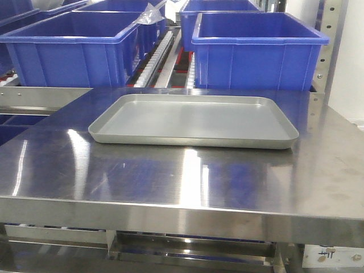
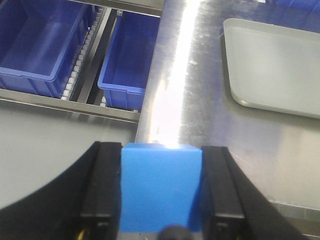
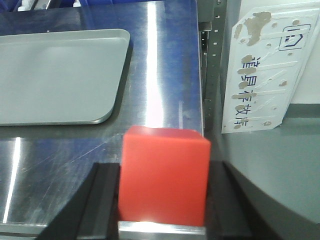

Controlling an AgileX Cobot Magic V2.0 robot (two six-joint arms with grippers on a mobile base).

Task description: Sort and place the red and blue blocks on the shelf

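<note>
Two grippers grip tight: left gripper on a small matte light-blue cube, right gripper on a bright-red cube, both seemingly light, stiff, held across flat faces.

You have bright overhead light. White glare streaks the steel table, worst in the left wrist view. The blue block and red block look soft, close to the lens. The tray casts a thin shadow.
</note>
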